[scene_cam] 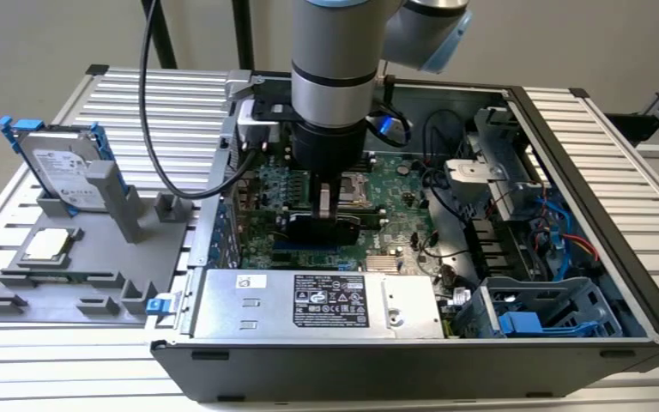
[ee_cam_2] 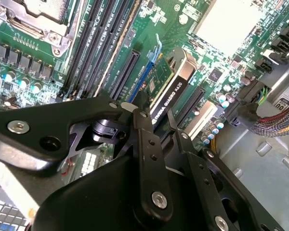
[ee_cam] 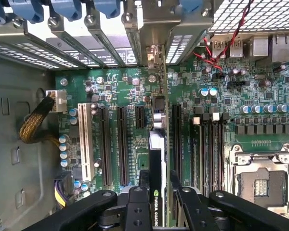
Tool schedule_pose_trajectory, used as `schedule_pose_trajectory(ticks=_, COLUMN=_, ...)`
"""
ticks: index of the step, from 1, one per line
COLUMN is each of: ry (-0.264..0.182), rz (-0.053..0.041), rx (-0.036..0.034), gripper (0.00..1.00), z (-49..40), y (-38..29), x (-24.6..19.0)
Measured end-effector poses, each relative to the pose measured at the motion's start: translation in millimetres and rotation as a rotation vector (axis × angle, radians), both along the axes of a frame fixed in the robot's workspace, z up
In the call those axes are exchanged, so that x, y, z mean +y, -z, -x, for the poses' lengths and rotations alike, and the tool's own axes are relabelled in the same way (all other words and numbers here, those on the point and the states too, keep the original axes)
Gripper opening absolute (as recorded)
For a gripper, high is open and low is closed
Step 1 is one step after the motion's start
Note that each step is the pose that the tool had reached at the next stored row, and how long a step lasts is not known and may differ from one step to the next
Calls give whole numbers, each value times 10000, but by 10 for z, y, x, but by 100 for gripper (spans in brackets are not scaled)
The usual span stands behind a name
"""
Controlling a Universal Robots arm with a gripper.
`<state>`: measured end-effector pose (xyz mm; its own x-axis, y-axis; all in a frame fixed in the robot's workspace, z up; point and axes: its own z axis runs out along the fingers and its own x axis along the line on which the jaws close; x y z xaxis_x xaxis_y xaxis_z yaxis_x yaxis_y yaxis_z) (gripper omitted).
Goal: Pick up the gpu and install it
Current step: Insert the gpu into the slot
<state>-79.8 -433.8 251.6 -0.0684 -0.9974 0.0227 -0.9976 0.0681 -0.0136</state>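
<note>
The gpu [ee_cam: 156, 154] stands on edge inside the open computer case [scene_cam: 604, 163], with my gripper [ee_cam: 159, 179] shut on it from both sides. In the first wrist view it runs along an expansion slot of the green motherboard [ee_cam: 120, 91], and its silver bracket [ee_cam: 155, 55] reaches the rear slot openings. The second wrist view shows its black cooler face [ee_cam_2: 172, 94] between the black fingers [ee_cam_2: 143, 126], low over the board. In the exterior view the gripper [scene_cam: 326, 215] hangs under the arm, down among the board's parts. I cannot tell whether the card's edge sits in the slot.
Other long slots [ee_cam: 104, 144] lie beside the card, with memory slots [ee_cam: 209, 149] and the processor socket [ee_cam: 260, 185] on its other side. A power supply [scene_cam: 318, 305] lies along the case's near side in the exterior view. A hard drive [scene_cam: 64, 167] with blue rails stands on a grey fixture [scene_cam: 89, 257] at the exterior view's left.
</note>
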Motion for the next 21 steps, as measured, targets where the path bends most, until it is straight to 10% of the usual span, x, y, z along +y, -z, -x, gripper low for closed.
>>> schedule_pose_trajectory(ticks=21, ry=-2, rz=-6, rx=-4, gripper=0, z=-4, y=3, x=-21)
